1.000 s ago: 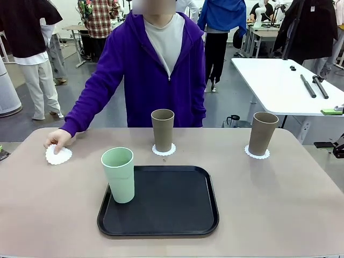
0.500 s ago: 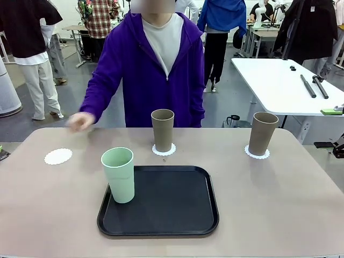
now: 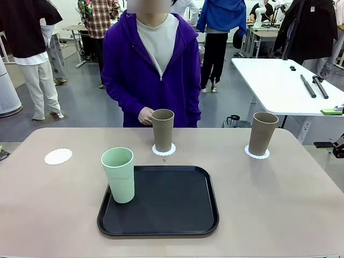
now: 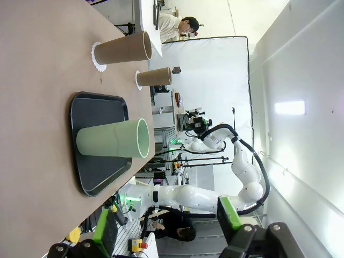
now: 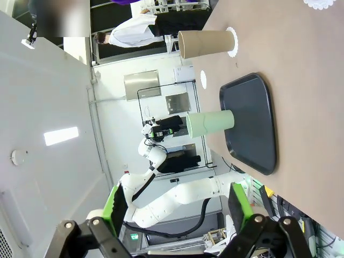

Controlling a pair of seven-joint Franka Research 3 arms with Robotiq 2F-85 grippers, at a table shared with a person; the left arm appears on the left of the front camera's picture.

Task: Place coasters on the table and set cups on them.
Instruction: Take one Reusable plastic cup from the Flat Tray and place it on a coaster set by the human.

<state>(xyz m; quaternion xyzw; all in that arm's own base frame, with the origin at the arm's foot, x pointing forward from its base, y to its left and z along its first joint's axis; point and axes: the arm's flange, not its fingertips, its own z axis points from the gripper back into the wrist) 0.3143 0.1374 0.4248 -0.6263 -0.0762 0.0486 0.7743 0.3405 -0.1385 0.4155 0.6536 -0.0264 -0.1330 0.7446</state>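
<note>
Standing at the left edge of the black tray (image 3: 177, 226), the mint green cup (image 3: 118, 174) is judged the one cup not yet given its seat. A bare coaster (image 3: 58, 156) is laid on the table (image 3: 301, 204) well to its left, evidently meant for it. The middle tan cup (image 3: 162, 129) and the right tan cup (image 3: 263, 133) are each set on a lacy coaster. The person's hand (image 3: 145, 115) is held just beside the middle cup's rim. The left gripper (image 4: 166, 223) and the right gripper (image 5: 176, 207) are seen with fingers spread wide and nothing between them, presumably ready for the green cup
</note>
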